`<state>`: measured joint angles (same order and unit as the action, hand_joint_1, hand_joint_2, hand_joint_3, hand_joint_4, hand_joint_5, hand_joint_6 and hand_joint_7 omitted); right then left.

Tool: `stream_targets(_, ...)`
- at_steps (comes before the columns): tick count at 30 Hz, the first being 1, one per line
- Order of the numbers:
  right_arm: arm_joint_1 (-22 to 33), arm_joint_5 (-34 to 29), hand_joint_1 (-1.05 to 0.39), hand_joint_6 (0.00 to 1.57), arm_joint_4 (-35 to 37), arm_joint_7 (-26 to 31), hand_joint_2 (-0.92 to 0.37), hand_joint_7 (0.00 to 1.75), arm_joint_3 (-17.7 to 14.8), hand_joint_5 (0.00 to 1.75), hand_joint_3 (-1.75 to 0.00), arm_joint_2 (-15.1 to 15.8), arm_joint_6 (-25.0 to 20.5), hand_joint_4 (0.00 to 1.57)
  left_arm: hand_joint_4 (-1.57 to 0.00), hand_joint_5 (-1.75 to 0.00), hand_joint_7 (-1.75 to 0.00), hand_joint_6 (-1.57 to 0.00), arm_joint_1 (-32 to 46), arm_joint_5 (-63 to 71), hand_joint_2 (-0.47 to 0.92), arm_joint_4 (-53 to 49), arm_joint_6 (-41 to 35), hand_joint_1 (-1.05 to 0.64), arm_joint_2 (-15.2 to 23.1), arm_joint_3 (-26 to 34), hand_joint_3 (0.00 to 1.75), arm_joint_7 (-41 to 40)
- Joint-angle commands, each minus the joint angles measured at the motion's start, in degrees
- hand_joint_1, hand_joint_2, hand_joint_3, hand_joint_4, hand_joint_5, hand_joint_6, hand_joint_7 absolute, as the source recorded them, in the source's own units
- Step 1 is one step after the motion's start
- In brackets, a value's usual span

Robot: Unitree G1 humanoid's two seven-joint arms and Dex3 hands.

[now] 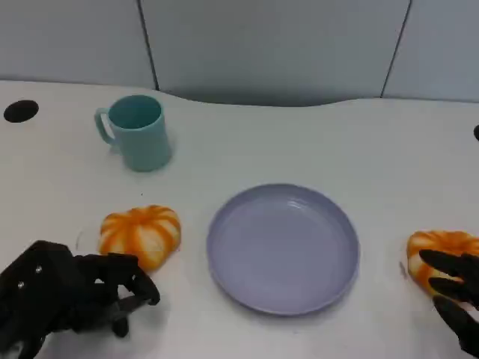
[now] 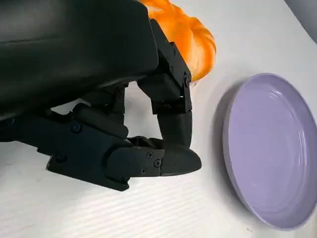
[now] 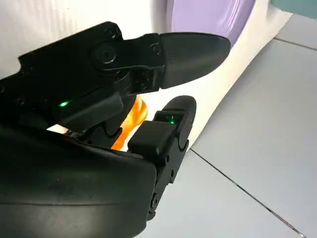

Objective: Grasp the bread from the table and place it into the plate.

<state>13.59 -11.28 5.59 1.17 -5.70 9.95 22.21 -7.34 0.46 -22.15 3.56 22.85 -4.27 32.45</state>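
Note:
Two orange pumpkin-shaped breads lie on the white table, one on each side of the empty purple plate (image 1: 283, 247). The left bread (image 1: 140, 234) sits just beyond my left hand (image 1: 67, 295), whose fingers are curled in towards the thumb with nothing in them. In the left wrist view that hand (image 2: 124, 124) is beside the bread (image 2: 193, 39) and apart from the plate (image 2: 272, 148). My right hand (image 1: 456, 295) reaches over the near side of the right bread (image 1: 441, 250), fingers spread on it. In the right wrist view the bread (image 3: 134, 119) shows between the thumb and fingers of that hand (image 3: 99, 99).
A teal mug (image 1: 137, 132) stands at the back left, well away from both hands. A black round hole (image 1: 21, 111) marks the table's far left. A grey panelled wall runs behind the table's curved far edge.

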Motion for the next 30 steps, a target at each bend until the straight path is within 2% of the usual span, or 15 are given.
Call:
stream_targets(1, 0.42, 0.80, -0.42, 0.83, -1.36, 0.13, -0.92, 0.00, -0.47, 0.01, -0.41, 0.46, -1.16, 0.94, -0.60, -1.58, -1.12, -0.68, -0.52, 0.39, 0.92, -1.29, 0.64, -0.67, 0.77, -0.01, 0.41, 0.29)
stream_targets(5, 1.15, 1.21, -0.43, 0.83, -2.75, 0.06, -0.92, 0.00, -0.28, 0.01, -0.40, -0.15, -2.28, 0.94, -0.60, -1.58, -1.12, -0.68, 0.07, -0.15, 0.92, -0.93, 0.69, -0.67, 0.86, 0.39, 0.40, 0.50)
stream_targets(10, 1.14, 1.27, -0.42, 0.83, -1.70, 0.46, -0.92, 0.00, 0.07, 0.01, -0.39, -0.33, -0.19, 0.95, -0.62, -1.45, -1.08, -0.66, 2.10, -1.47, 0.92, -2.82, 15.50, -0.62, -0.69, 2.85, 0.41, -1.91)
stream_targets(11, 1.04, 1.17, -0.42, 0.83, -1.72, 0.62, -0.92, 0.00, 0.20, 0.01, -0.39, -0.53, -0.21, 0.95, -0.63, -1.44, -1.08, -0.66, 2.52, -0.45, 0.92, -2.78, 19.45, -0.62, -1.11, 3.47, 0.41, -4.33)
stream_targets(14, 0.66, 0.71, -0.43, 0.83, -1.65, 0.89, -0.92, 0.01, 0.53, 0.02, -0.39, -0.71, -0.38, 0.96, -0.59, -1.60, -1.19, -0.59, 2.87, 5.73, 0.92, -2.68, 30.41, -0.61, -0.60, 4.34, 0.49, -12.30)
stream_targets(16, 0.51, 0.42, -0.43, 0.84, -1.51, 0.99, -0.92, 0.01, 0.65, 0.02, -0.40, -0.59, -0.33, 0.96, -0.56, -1.66, -1.27, -0.53, 2.56, 9.24, 0.92, -3.29, 34.70, -0.60, 0.13, 4.26, 0.54, -15.90)
stream_targets(17, 0.29, 0.02, -0.43, 0.84, -1.27, 1.19, -0.92, 0.01, 0.71, 0.02, -0.40, -0.42, -0.12, 0.96, -0.55, -1.67, -1.29, -0.52, 2.46, 16.15, 0.92, -1.35, 36.06, -0.60, 2.20, 4.19, 0.54, -20.42)
stream_targets(18, 0.14, -0.26, -0.43, 0.84, -1.10, 1.32, -0.92, 0.01, 0.76, 0.02, -0.40, -0.30, 0.02, 0.97, -0.50, -1.59, -1.26, -0.46, 2.54, 22.81, 0.92, 1.54, 35.73, -0.65, 4.20, 4.18, 0.51, -24.08)
stream_targets(20, 0.03, -0.63, -0.43, 0.84, -1.15, 1.44, -0.92, 0.01, 0.81, 0.03, -0.41, -0.25, -0.11, 0.97, -0.42, -1.28, -0.86, -0.41, 2.90, 32.76, 0.92, 6.98, 33.72, -0.75, 6.83, 4.28, 0.46, -29.12)
stream_targets(22, 0.08, -0.39, -0.43, 0.84, -1.42, 1.39, -0.92, 0.01, 0.81, 0.02, -0.41, -0.54, -0.65, 0.97, -0.39, -1.09, -0.59, -0.43, 3.17, 36.61, 0.92, 10.87, 31.92, -0.77, 7.65, 4.42, 0.42, -30.84)
stream_targets(23, 0.05, -0.38, -0.43, 0.84, -1.38, 1.45, -0.92, 0.01, 0.86, 0.02, -0.41, -0.58, -0.61, 0.96, -0.35, -0.88, -0.35, -0.42, 3.15, 37.47, 0.92, 12.59, 30.84, -0.77, 7.96, 4.31, 0.35, -30.85)
stream_targets(24, 0.06, -0.35, -0.43, 0.84, -1.37, 1.47, -0.92, 0.01, 0.94, 0.02, -0.41, -0.59, -0.52, 0.96, -0.30, -0.78, -0.24, -0.40, 3.06, 37.78, 0.92, 13.95, 29.77, -0.78, 8.24, 4.10, 0.33, -30.56)
stream_targets(26, 0.13, -0.53, -0.42, 0.84, -1.46, 1.52, -0.92, 0.00, 1.09, 0.02, -0.41, -0.48, -0.36, 0.96, -0.21, -0.67, -0.11, -0.33, 2.92, 37.16, 0.92, 15.78, 27.61, -0.80, 8.64, 3.53, 0.30, -29.05)
stream_targets(30, 0.59, 0.32, -0.42, 0.84, -2.29, 1.25, -0.92, 0.00, 1.36, 0.02, -0.41, -0.99, -1.00, 0.96, -0.05, -0.54, -0.02, -0.23, 2.20, 36.06, 0.92, 19.51, 21.59, -0.82, 8.70, 2.10, 0.25, -23.92)
